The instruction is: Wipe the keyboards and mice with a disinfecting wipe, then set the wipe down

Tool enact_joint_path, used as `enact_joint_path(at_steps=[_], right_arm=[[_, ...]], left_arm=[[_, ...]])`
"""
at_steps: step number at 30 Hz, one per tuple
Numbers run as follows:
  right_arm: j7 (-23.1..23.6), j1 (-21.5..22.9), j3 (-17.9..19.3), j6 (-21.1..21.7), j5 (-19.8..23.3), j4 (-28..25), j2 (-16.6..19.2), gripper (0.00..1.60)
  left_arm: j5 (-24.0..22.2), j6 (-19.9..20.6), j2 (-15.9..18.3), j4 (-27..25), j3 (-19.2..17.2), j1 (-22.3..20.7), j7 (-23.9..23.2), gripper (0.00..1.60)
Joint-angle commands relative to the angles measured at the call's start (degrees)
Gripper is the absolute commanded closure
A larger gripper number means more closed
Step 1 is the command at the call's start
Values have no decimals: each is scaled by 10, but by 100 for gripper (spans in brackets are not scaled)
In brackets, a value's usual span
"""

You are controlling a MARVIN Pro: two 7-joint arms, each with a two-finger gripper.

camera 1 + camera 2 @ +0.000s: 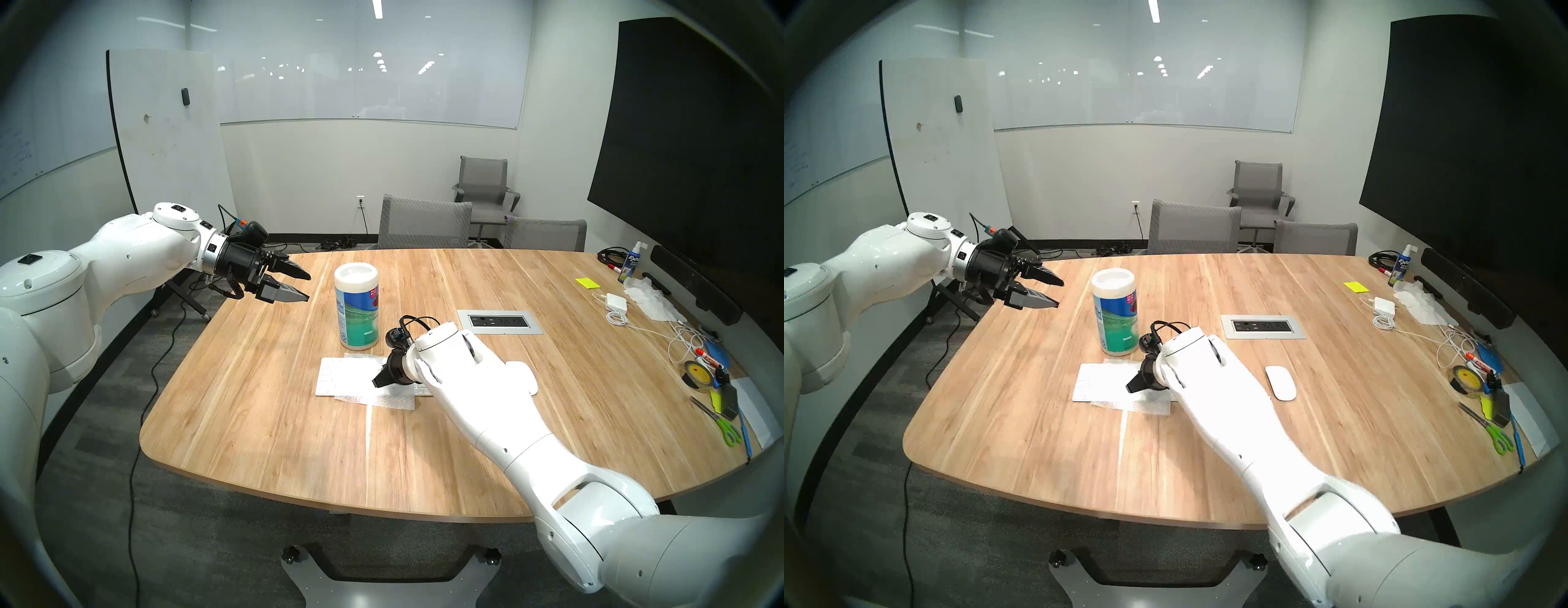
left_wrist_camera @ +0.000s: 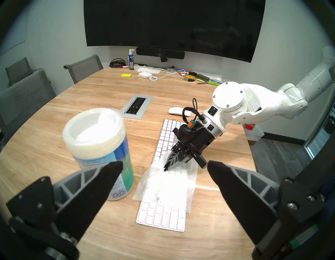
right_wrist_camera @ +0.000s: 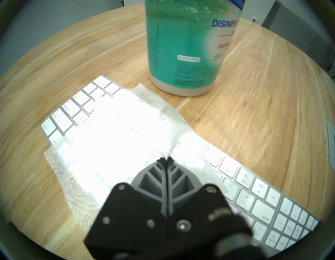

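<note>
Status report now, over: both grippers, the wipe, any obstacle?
Right gripper shut on wipe, spread over keyboard. Left gripper open, empty, above the table. Wipe canister stands just behind keyboard; mouse clear.

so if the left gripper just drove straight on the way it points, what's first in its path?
Probably the right gripper: the left gripper is open, aimed down across the table, the canister off to the left. Depth is unclear; it might pass beside it to the wipe.

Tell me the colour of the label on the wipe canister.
Mostly teal-green with blue and white on the canister; right wrist view shows it best.
</note>
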Motion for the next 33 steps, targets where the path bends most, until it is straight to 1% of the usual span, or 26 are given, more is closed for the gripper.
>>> enact_joint_path(at_steps=[1,13,24,33], right_arm=[[-3,5,1,-8,-3,-11,3,160],[-6,23,17,-16,-8,7,12,160],[3,34,31,-22,-10,20,27,160],[29,24,32,-16,-13,-5,55,160]], left_arm=[[-8,0,-1,2,1,-15,1,0],[-9,0,-1,2,2,-16,1,0],[-10,0,-1,2,3,-16,1,0],[-11,-1,-1,2,5,-16,1,0]])
